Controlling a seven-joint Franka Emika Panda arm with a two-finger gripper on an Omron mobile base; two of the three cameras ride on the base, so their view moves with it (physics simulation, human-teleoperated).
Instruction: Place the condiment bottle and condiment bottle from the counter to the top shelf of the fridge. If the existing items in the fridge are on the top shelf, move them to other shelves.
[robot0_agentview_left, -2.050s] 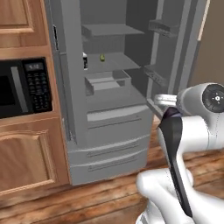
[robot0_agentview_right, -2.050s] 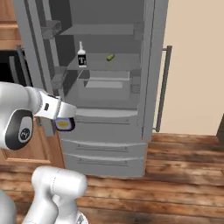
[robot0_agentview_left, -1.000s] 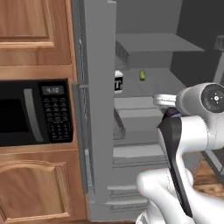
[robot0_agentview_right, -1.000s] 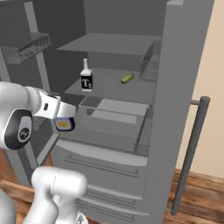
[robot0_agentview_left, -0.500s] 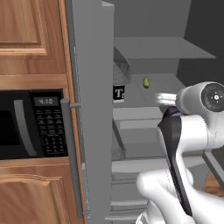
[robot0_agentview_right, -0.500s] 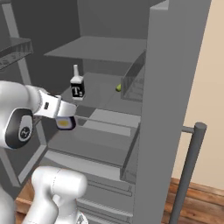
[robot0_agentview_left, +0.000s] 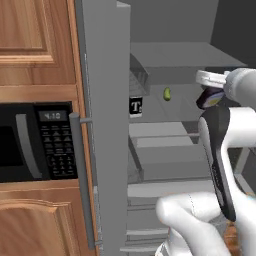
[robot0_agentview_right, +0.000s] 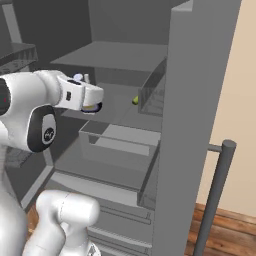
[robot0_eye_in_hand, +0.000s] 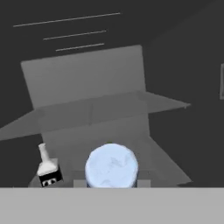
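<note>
At the near left: one black microwave set in wooden cabinets, its left part cut off by the picture's edge.
Near, door edges: one fridge, plain grey, stands open; its door edges block part of the inside from each side.
Gripper: gripper is clenched on one condiment bottle, in front of the open compartment; the fingertips are hidden behind hand and bottle.
Bottle look: from the sides only a dark purple patch and a yellowish patch show under the white hand; seen along the hand it is a pale blue round disc. Neck and label cannot be made out.
Bottle place: held in the air, lower than the top shelf, touching no shelf.
Middle shelf, far left: one white bottle with a black label and a white "T"; from the hand it shows a pale narrow neck.
Middle shelf, far right: one olive-green fruit, well apart from the bottle; from the hand just a green sliver peeks over the disc.
Below: several grey drawers, partly hidden by the arm.
</note>
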